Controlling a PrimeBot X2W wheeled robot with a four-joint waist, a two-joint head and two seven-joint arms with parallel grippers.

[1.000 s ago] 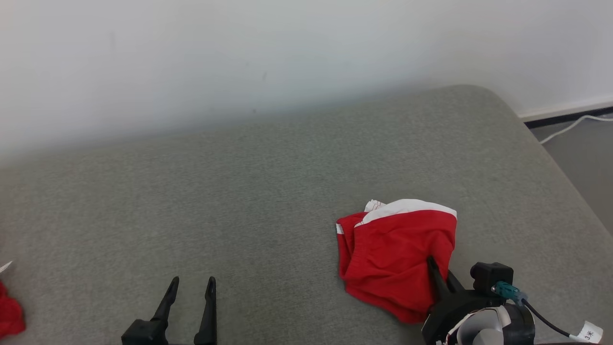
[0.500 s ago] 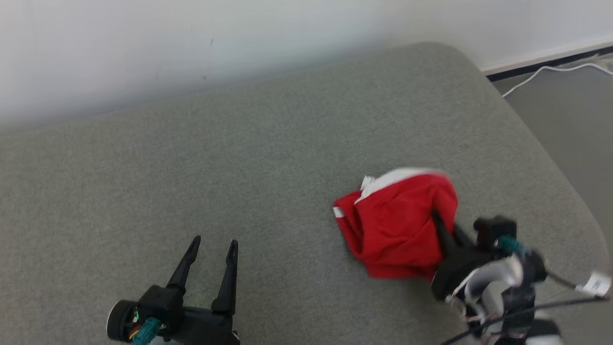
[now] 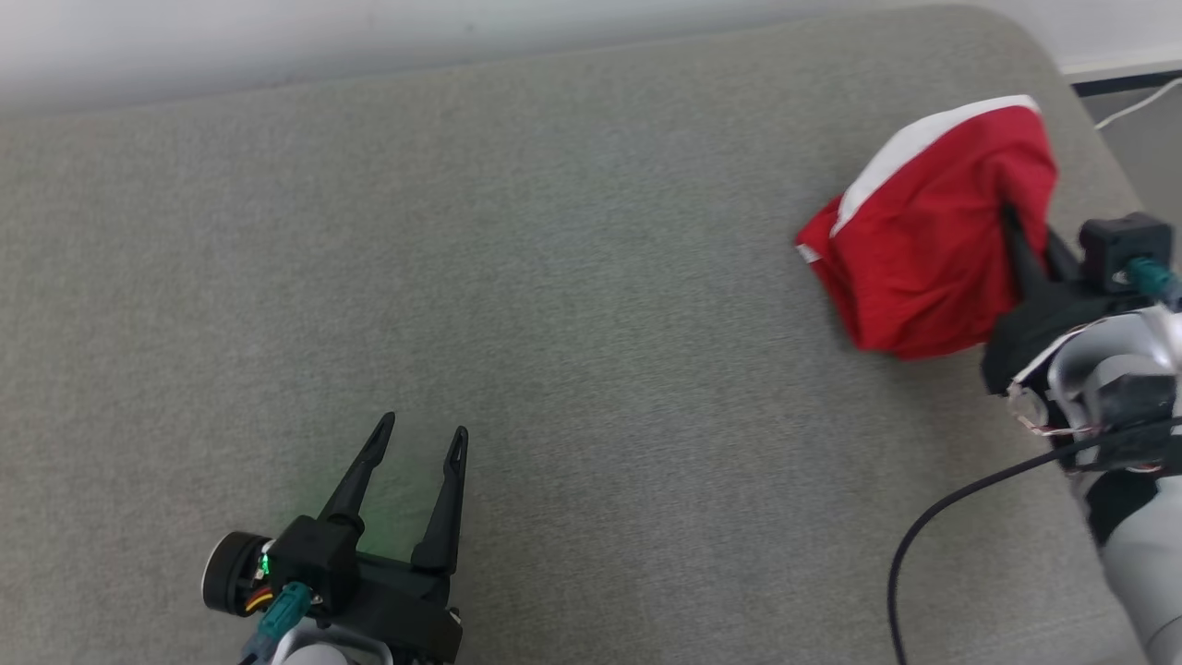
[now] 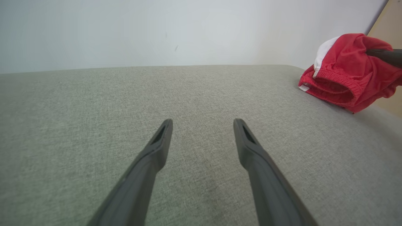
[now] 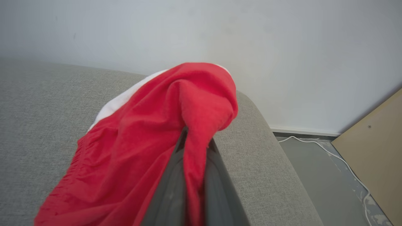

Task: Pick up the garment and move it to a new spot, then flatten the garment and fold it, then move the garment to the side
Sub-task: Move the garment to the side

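Garment (image 3: 923, 240) hangs pinched in right hand (image 3: 1027, 231) while left hand (image 3: 422, 427) hovers spread open.

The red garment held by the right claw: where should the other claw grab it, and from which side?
Probably the gathered hem on the left of the garment, away from the right claw. The open left claw could come from the robot's left over the couch: that edge juts out free and faces it.
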